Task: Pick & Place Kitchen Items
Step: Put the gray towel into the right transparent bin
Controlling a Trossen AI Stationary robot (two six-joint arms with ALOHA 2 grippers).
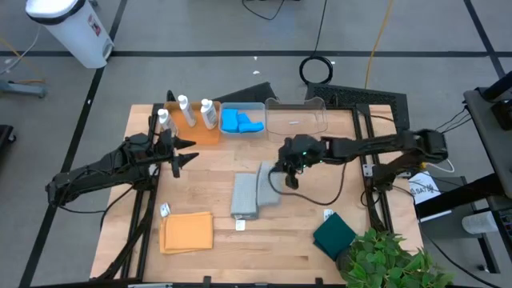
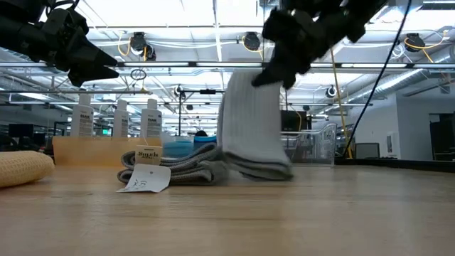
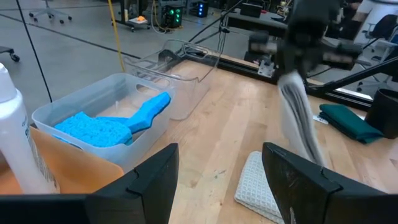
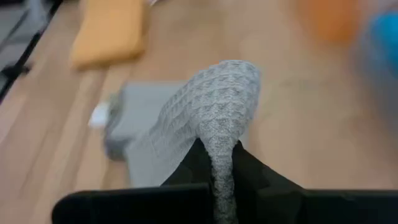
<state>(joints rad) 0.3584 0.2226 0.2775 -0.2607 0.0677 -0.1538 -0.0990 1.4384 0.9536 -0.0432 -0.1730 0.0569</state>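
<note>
- One grey cloth [image 1: 268,182] hanging pinched in right tool [image 1: 290,178], lifting off stack [image 1: 244,198] mid-tabletop [image 1: 280,240].
- Left tool [image 1: 182,152] waiting wide near bottles [image 1: 186,112].
- Judging next: carrying to clear bin [image 1: 296,118], keeping cloth from snagging.

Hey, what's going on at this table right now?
The right end effector is shut on a grey cloth, lifting one end off the table while the rest trails on the wood beside another folded grey cloth. The left end effector hangs open near the white bottles, holding nothing. Blue sponges lie in a clear bin; orange and dark green cloths lie nearer the front.
</note>
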